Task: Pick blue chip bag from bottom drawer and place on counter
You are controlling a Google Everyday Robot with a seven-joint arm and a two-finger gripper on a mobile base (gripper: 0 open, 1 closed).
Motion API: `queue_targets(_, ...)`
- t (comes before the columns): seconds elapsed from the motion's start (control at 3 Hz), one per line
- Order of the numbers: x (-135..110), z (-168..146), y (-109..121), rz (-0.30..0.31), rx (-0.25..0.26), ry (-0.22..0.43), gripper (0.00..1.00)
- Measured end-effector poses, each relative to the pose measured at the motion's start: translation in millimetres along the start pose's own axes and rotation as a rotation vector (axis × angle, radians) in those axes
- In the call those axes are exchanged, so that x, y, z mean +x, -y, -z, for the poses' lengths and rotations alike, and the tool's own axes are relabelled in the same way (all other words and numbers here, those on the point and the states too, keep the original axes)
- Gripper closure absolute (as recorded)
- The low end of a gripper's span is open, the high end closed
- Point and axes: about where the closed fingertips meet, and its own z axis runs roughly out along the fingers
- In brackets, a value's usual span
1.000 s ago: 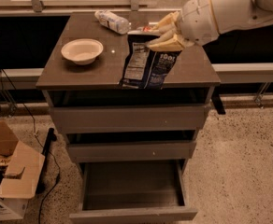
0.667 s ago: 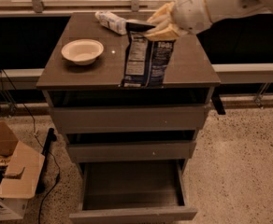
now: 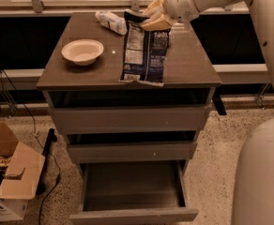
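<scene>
We record one gripper (image 3: 152,18) at the far edge of the counter (image 3: 193,69), meeting the top end of the one chip bag (image 3: 144,55); we cannot tell whether it clamps. The bag slants down, reaching from the gripper to the front edge. Left of the gripper: one bottle (image 3: 111,21), one bowl (image 3: 82,51). Below: three drawers, bottom drawer (image 3: 132,186) furthest out.

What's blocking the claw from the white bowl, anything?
Probably nothing. The claw is at the far end of the blue chip bag over the counter; the bowl sits to its left, bare counter between, bottle further back.
</scene>
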Motion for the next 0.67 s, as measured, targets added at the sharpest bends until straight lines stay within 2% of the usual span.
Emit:
queue_targets(0.33,18,-16,15,-0.025,0.011,-0.021,0.84)
queue_targets(0.67,34,-29,25,-0.052,0.025,-0.019,0.61)
